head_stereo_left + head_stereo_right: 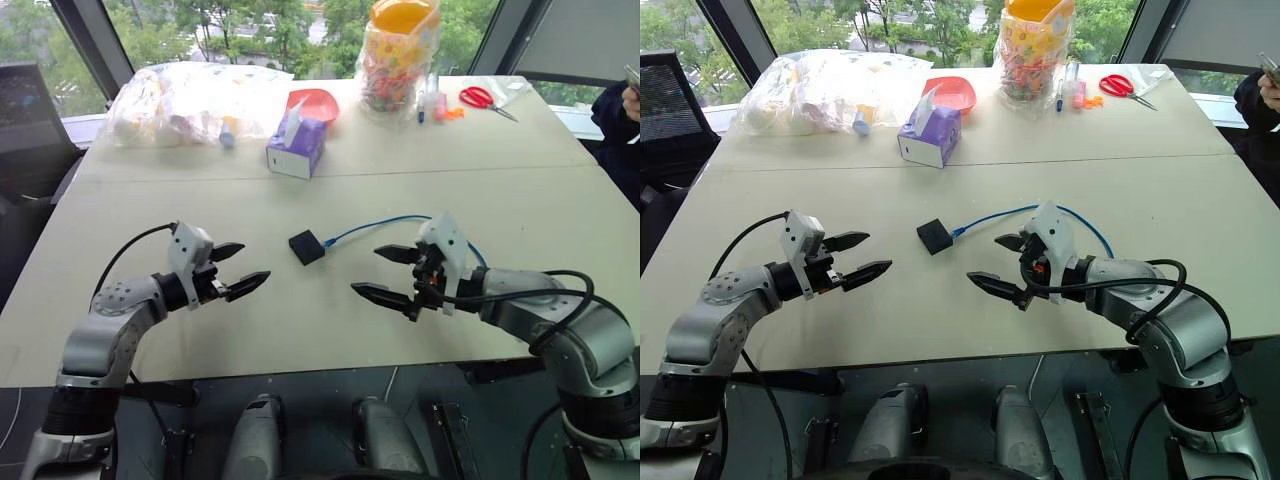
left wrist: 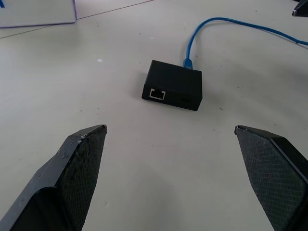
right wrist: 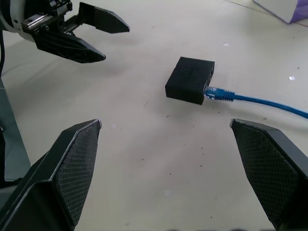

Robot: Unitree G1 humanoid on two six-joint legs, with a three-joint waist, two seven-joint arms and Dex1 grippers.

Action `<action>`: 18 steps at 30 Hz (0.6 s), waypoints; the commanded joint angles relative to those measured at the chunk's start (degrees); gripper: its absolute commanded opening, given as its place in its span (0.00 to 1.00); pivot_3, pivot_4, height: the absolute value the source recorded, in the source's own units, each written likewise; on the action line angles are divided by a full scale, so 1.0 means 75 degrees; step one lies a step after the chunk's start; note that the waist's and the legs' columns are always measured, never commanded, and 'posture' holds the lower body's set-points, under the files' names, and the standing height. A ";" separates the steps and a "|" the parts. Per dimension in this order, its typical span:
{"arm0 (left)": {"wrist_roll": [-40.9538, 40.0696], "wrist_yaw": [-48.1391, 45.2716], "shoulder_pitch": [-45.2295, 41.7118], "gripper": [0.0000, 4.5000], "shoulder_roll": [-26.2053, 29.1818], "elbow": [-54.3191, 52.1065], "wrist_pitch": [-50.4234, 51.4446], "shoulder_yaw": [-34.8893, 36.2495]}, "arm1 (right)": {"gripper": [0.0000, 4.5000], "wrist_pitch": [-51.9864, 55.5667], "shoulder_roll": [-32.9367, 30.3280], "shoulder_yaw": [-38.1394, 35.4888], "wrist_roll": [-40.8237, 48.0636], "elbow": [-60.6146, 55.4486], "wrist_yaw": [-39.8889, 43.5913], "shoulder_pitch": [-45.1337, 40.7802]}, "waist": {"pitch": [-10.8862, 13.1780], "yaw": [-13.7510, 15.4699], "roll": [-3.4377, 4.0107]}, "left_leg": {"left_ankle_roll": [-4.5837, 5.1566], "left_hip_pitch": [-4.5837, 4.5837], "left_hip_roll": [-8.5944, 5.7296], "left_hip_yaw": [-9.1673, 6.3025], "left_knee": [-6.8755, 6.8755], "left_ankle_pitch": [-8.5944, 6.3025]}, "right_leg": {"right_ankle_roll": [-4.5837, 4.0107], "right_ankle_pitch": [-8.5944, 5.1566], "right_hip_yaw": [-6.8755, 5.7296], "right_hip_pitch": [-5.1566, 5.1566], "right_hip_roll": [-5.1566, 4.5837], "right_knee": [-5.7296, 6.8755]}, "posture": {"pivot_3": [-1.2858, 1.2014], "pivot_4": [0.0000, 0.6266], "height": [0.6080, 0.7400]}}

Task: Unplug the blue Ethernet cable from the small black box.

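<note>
Left eye view: nearest the robot, the left gripper (image 1: 234,269) and the right gripper (image 1: 385,272) hang above the near part of the table (image 1: 300,330), pointing inward toward each other. Both have their jaws spread wide and hold nothing — neither touches the box or the cable.

Between the two grippers and slightly farther out lies the small black box (image 1: 306,246), flat on the table. The left wrist view shows an empty port on the side of the box facing that gripper. The blue Ethernet cable (image 1: 385,224) is plugged into the opposite side; in the right wrist view its plug (image 3: 219,93) is seated in the box with no visible gap. From the box the cable arcs away toward the robot's right and passes behind the right gripper.

Task status, judged from this arrangement: nothing is done. The plug is still in the box, and no grip has been made on either part. What remains is the whole sequence — most likely steadying the box with one gripper, closing the other on the plug end, and pulling it out.

Farther back stand a purple tissue box (image 1: 297,147), a red bowl (image 1: 314,103), a clear bag (image 1: 195,98), a jar of coloured items (image 1: 399,60) and red-handled scissors (image 1: 485,99).
</note>
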 commanded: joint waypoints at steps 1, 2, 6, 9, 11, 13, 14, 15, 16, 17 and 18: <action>-0.0124 -0.0031 -0.0232 0.99 0.0124 -0.0291 0.0081 0.0108 | 1.00 -0.0165 -0.0190 -0.0089 -0.0007 0.0003 0.0168 -0.0339 | 0.0001 -0.0002 -0.0001 | 0.0000 0.0000 0.0000 0.0000 0.0002 0.0000 | 0.0000 0.0000 0.0000 0.0000 0.0000 0.0001 | 0.52 0.24 0.96; -0.0129 -0.0026 -0.0262 0.99 0.0124 -0.0298 0.0103 0.0104 | 1.00 -0.0192 -0.0239 -0.0038 -0.0024 0.0073 0.0252 -0.0431 | 0.0001 -0.0004 -0.0001 | 0.0000 0.0000 0.0000 0.0000 0.0002 0.0000 | 0.0000 0.0000 0.0000 0.0000 0.0001 0.0001 | 0.52 0.24 0.96; -0.0118 -0.0001 -0.0316 0.99 0.0103 -0.0352 0.0164 0.0076 | 1.00 -0.0265 -0.0418 0.0383 -0.0278 0.0567 0.0592 -0.0976 | 0.0001 -0.0013 -0.0001 | 0.0001 0.0001 0.0000 0.0000 0.0004 0.0001 | 0.0000 0.0000 0.0001 0.0001 0.0002 0.0005 | 0.52 0.24 0.96; -0.0113 0.0035 -0.0351 0.99 0.0071 -0.0387 0.0181 0.0052 | 1.00 -0.0488 -0.0450 0.0783 -0.0561 0.1165 0.0973 -0.1537 | 0.0002 -0.0016 -0.0003 | 0.0002 0.0001 0.0000 0.0001 0.0005 0.0001 | 0.0001 0.0000 0.0001 0.0000 0.0004 0.0011 | 0.52 0.24 0.96; -0.0100 0.0056 -0.0364 0.99 0.0049 -0.0401 0.0153 0.0046 | 1.00 -0.0729 -0.0446 0.1079 -0.0804 0.1602 0.1290 -0.1935 | 0.0002 -0.0019 -0.0002 | 0.0002 0.0002 0.0000 0.0001 0.0006 0.0001 | 0.0001 0.0000 0.0001 -0.0001 0.0005 0.0015 | 0.52 0.24 0.96; -0.0092 0.0066 -0.0375 0.99 0.0038 -0.0405 0.0151 0.0037 | 1.00 -0.0862 -0.0429 0.1244 -0.0962 0.1901 0.1484 -0.2168 | 0.0002 -0.0014 -0.0003 | 0.0002 0.0002 0.0000 0.0001 0.0009 0.0001 | 0.0002 0.0001 0.0001 -0.0002 0.0006 0.0018 | 0.52 0.24 0.96; -0.0070 0.0066 -0.0371 0.99 0.0036 -0.0418 0.0129 0.0016 | 1.00 -0.0947 -0.0373 0.1356 -0.1063 0.2186 0.1617 -0.2381 | 0.0002 -0.0008 -0.0003 | 0.0002 0.0002 0.0000 0.0001 0.0009 0.0001 | 0.0002 0.0001 0.0001 -0.0002 0.0006 0.0018 | 0.52 0.24 0.96; -0.0048 0.0068 -0.0354 0.99 0.0018 -0.0437 0.0086 -0.0005 | 1.00 -0.1202 -0.0255 0.1664 -0.1319 0.2795 0.1928 -0.2827 | 0.0002 -0.0005 -0.0003 | 0.0002 0.0001 0.0000 0.0001 0.0009 0.0001 | 0.0002 0.0000 0.0001 -0.0001 0.0007 0.0019 | 0.52 0.24 0.96; -0.0033 0.0069 -0.0341 0.99 0.0006 -0.0451 0.0055 -0.0019 | 1.00 -0.1397 -0.0169 0.1888 -0.1510 0.3241 0.2162 -0.3148 | 0.0003 -0.0024 -0.0001 | 0.0002 0.0001 -0.0001 0.0001 0.0010 0.0001 | 0.0003 0.0000 0.0002 -0.0001 0.0007 0.0019 | 0.52 0.24 0.96; -0.0022 0.0072 -0.0340 0.99 -0.0005 -0.0453 0.0034 -0.0031 | 1.00 -0.1557 -0.0111 0.2037 -0.1651 0.3565 0.2345 -0.3362 | 0.0003 -0.0031 -0.0001 | 0.0002 0.0001 -0.0001 0.0005 0.0019 0.0002 | 0.0004 0.0001 0.0005 0.0000 0.0007 0.0026 | 0.52 0.24 0.96; -0.0010 0.0079 -0.0342 0.99 -0.0021 -0.0452 0.0007 -0.0037 | 1.00 -0.1847 0.0027 0.2337 -0.1973 0.4181 0.2568 -0.3732 | 0.0003 -0.0025 -0.0001 | 0.0003 0.0001 -0.0001 0.0007 0.0023 0.0002 | 0.0004 0.0002 0.0006 -0.0002 0.0007 0.0029 | 0.52 0.24 0.96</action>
